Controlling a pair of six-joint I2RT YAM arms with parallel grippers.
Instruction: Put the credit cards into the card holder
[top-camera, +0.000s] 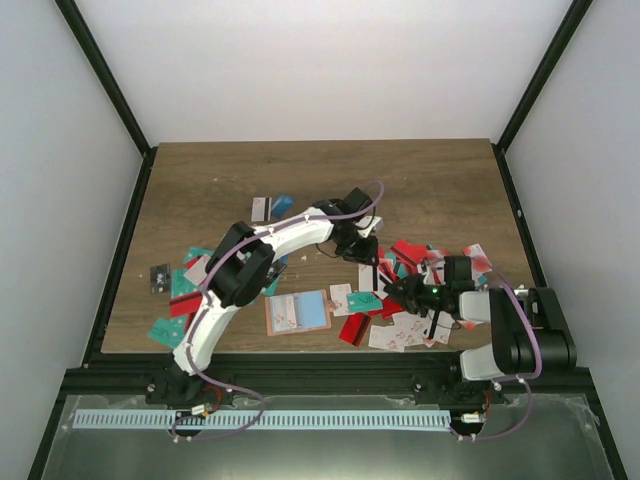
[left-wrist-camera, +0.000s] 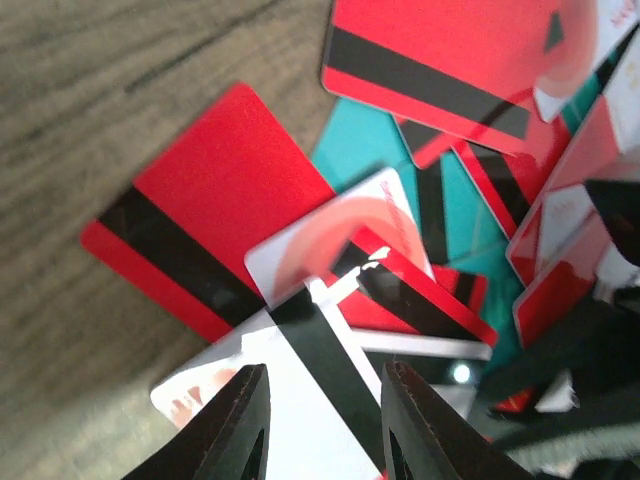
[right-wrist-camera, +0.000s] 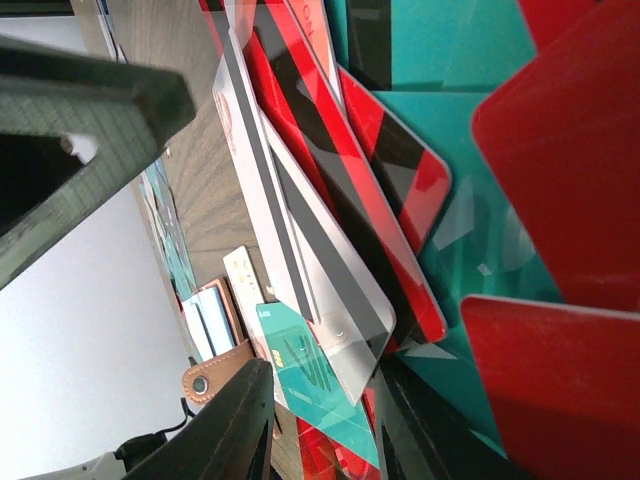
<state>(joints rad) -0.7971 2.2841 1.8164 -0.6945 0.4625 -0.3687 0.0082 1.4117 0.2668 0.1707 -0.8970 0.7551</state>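
Card holder lies open and flat near the front of the counter. It has a salmon-pink rim, a pale inside and a brown snap tab at one end. Credit cards are loose: I see the main overlapping heap just right of the holder, a second cluster to its left, and two more apart farther back. They're red, teal, or white with red marks. Several are face down, black stripe up, e.g. one red card. At least one slot looks filled.

Red cards with black stripes, teal cards, white cards with red marks, salmon-pink card holder, brown wood-grain table.
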